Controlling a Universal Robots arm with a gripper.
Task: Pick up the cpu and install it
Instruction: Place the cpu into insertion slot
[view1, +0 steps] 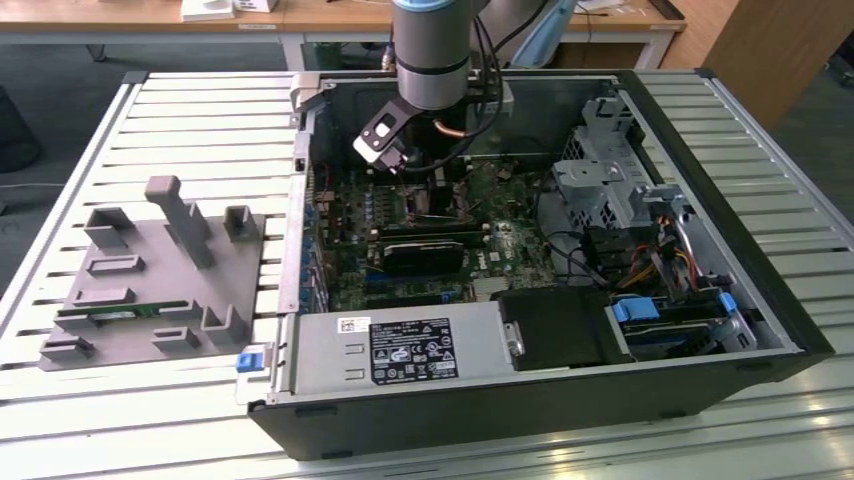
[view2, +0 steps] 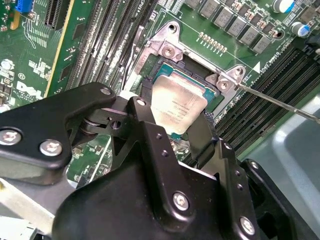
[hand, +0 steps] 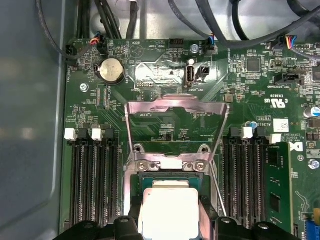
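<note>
Gripper (view2: 170, 114): reaching down into the open computer case (view1: 747, 330), with its two black fingers (view2: 142, 120) pinching opposite edges of the cpu (view2: 178, 102).
Cpu position: sitting over the socket (view2: 165, 52) in the middle of the motherboard (hand: 240, 90), between the two banks of black memory slots (hand: 92, 180). Whether it is fully seated I cannot tell.
Cpu facing: lying flat with its silvery metal top facing up (it is close to square, so no long axis is standing out), and its edges are running parallel to the socket frame's.
Load plate (hand: 175, 125): standing swung open on the far side of the socket in the first wrist view.
Lever (view2: 280, 102): sticking out as a thin rod beside the socket.
Grey fixture tray (view1: 134, 290): resting on the slatted table (view1: 200, 120), close by at the exterior view's left of the case.
</note>
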